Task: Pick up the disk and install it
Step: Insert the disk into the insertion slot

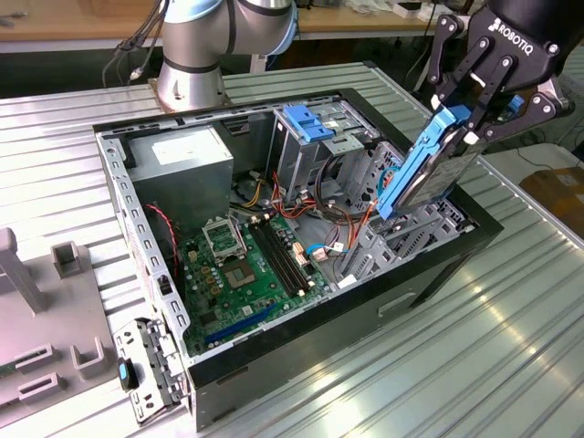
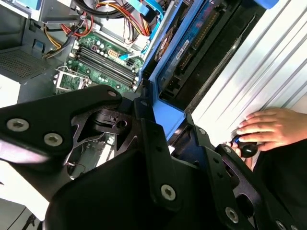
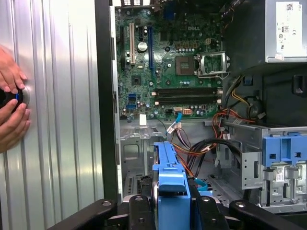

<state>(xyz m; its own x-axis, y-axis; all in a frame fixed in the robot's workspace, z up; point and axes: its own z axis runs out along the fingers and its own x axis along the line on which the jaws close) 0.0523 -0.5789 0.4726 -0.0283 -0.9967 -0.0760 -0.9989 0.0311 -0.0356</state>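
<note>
Gripper (image 1: 467, 117) clamps one disk (image 1: 422, 178), seemingly above case (image 1: 301, 351).

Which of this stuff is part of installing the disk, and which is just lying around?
In the job: disk, held by the gripper; open case.
Lying about: motherboard; power supply; grey fixture at the exterior view's left; a person's hands.

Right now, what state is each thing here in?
Disk: held tilted over the case, not yet installed.
Hand: shut on the disk's top end.
Case: lying on its side, cover off, insides showing.
Person's hand: resting on a small black knob on the table.
</note>
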